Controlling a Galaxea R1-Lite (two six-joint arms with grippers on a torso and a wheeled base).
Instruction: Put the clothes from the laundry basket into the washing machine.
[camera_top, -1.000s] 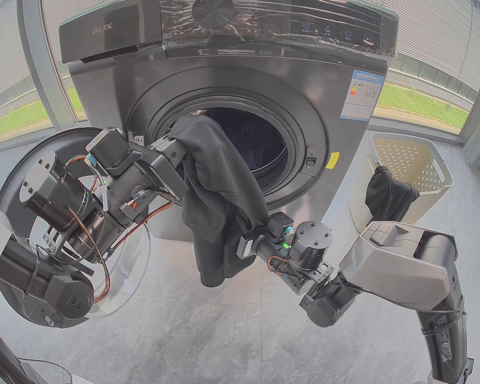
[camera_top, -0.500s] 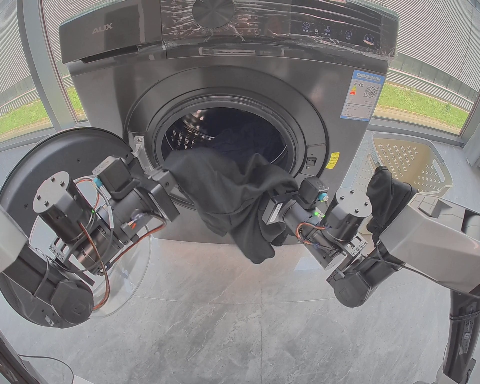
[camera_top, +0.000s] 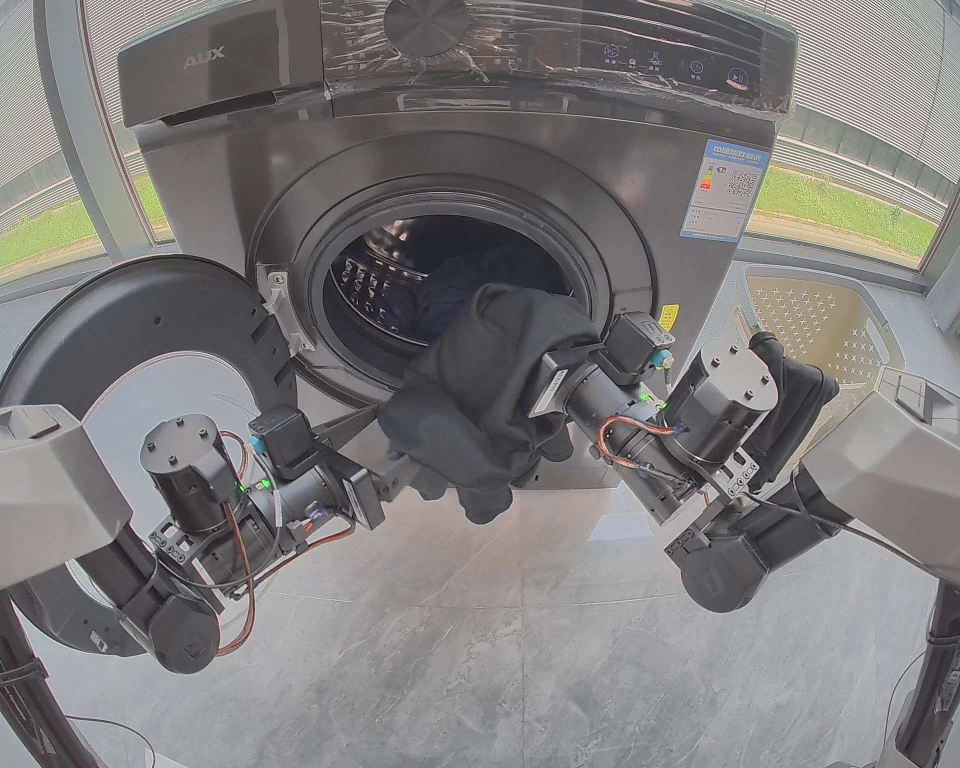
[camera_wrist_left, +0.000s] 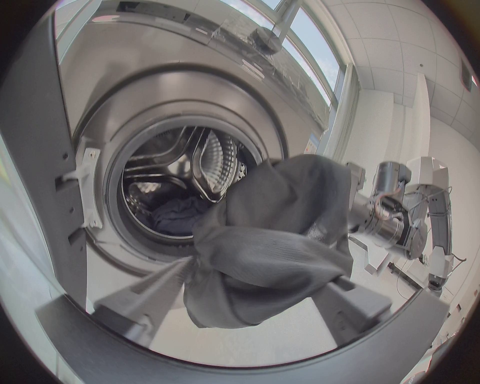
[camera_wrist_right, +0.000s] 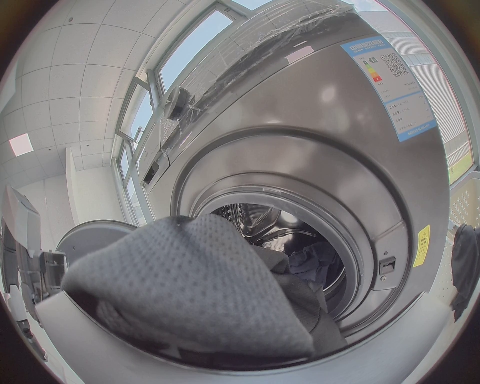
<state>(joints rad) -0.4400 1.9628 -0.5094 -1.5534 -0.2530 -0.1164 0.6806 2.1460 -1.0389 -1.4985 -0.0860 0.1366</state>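
One dark, soft knit garment (camera_top: 465, 420) hangs bunched at the lower right edge of the grey metal washing machine's (camera_top: 450, 150) round mouth, which gapes open with its door (camera_top: 140, 310) swung left. The left gripper (camera_top: 395, 442) sits just left of the cloth, fingers spread wide. The right gripper (camera_top: 522, 392) is shut on the cloth, holding it. A beige perforated plastic laundry basket (camera_top: 830, 320) stands far right.

head camera looks forward and down at the washing machine (camera_top: 660, 130). both wrist cameras sit low, close, tilted up; all share its drum (camera_top: 380, 270) and dark garment (camera_top: 480, 400).
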